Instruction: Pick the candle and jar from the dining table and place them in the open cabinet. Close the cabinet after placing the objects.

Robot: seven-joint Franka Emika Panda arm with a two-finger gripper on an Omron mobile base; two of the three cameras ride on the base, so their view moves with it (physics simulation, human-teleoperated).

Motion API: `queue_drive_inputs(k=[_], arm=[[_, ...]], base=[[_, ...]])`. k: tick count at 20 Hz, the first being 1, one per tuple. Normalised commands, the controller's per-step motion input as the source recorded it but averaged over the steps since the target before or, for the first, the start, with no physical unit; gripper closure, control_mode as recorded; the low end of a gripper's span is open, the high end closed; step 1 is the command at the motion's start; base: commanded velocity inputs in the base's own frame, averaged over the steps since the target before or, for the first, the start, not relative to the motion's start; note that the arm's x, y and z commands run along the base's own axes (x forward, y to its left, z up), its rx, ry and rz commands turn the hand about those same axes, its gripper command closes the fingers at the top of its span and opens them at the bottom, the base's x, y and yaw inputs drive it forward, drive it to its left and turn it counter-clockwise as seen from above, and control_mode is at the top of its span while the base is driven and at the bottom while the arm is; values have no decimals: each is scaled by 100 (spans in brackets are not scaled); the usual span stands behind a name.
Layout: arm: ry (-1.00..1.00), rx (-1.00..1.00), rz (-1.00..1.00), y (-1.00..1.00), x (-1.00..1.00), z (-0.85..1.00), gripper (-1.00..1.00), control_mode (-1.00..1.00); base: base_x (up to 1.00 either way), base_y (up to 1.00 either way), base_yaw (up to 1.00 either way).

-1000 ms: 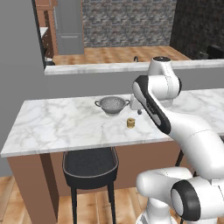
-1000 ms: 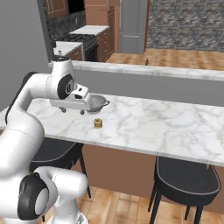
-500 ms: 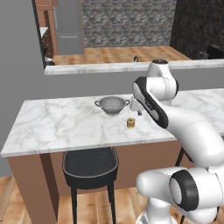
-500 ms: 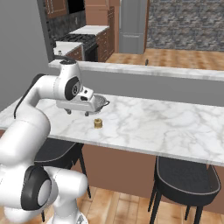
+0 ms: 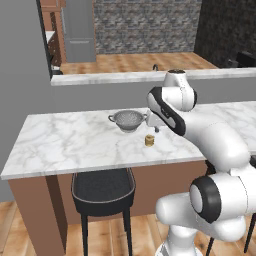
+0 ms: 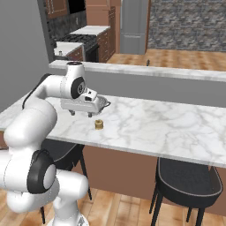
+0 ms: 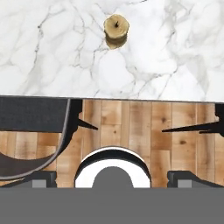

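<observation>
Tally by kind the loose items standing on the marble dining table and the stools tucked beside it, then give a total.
Candle: 1
Colander: 1
Stools: 2, counting the one by the arm
Total: 4

No readable text anywhere

The candle (image 5: 149,140), the steel colander (image 5: 128,120) and the marble dining table (image 5: 70,145) carry no letters, labels, brand marks, numbers or signs in any view.
</observation>
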Motion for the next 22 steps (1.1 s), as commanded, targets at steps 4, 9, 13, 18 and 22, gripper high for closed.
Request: queue_drive_inputs(k=[4, 9, 13, 18, 22], arm=[[9, 0, 0, 0, 19, -8, -100, -100], [8, 0, 0, 0, 16, -9, -100, -100], [6, 0, 0, 0, 19, -13, -100, -100], [4, 0, 0, 0, 22, -16, -100, -100], [2, 0, 0, 0, 23, -18, -100, -100]], base=[[0, 0, 0], [0, 0, 0], [0, 0, 0], [0, 0, 0], [0, 0, 0]])
